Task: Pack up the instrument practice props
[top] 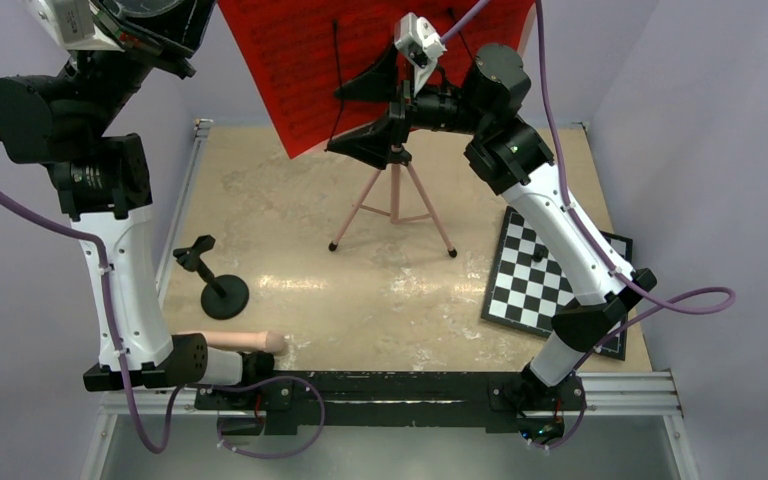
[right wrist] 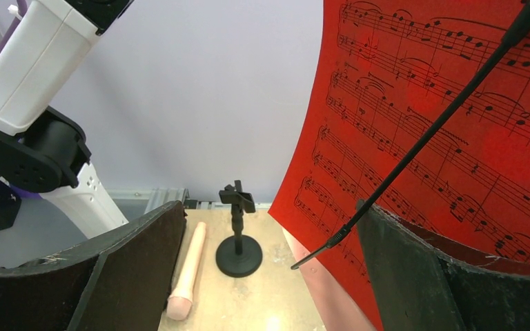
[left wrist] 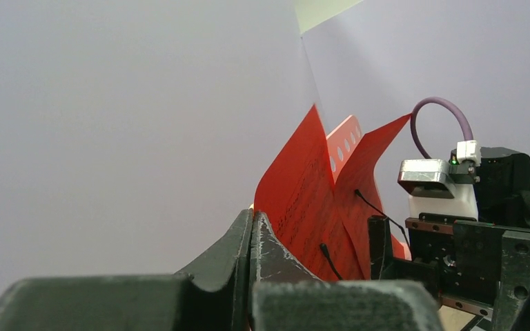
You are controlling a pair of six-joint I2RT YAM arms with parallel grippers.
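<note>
The red sheet-music pages (top: pixel 360 60) stand high at the back on the pink music stand, whose tripod legs (top: pixel 395 205) rest on the table. Its perforated desk (left wrist: pixel 345 138) peeks out behind the pages. My left gripper (left wrist: pixel 253 215) is shut, and the curled edge of a red page (left wrist: pixel 303 186) runs into its tips. My right gripper (top: pixel 370 112) is open beside the pages, one finger (right wrist: pixel 414 276) against the red sheet next to a thin black page-holder wire (right wrist: pixel 421 148). A pink microphone (top: pixel 245 342) lies next to a black round-based stand (top: pixel 222 290).
A black-and-white checkerboard (top: pixel 550 280) lies at the right of the table under my right arm. Pale lavender walls close in on both sides. A metal rail (top: pixel 410 390) runs along the near edge.
</note>
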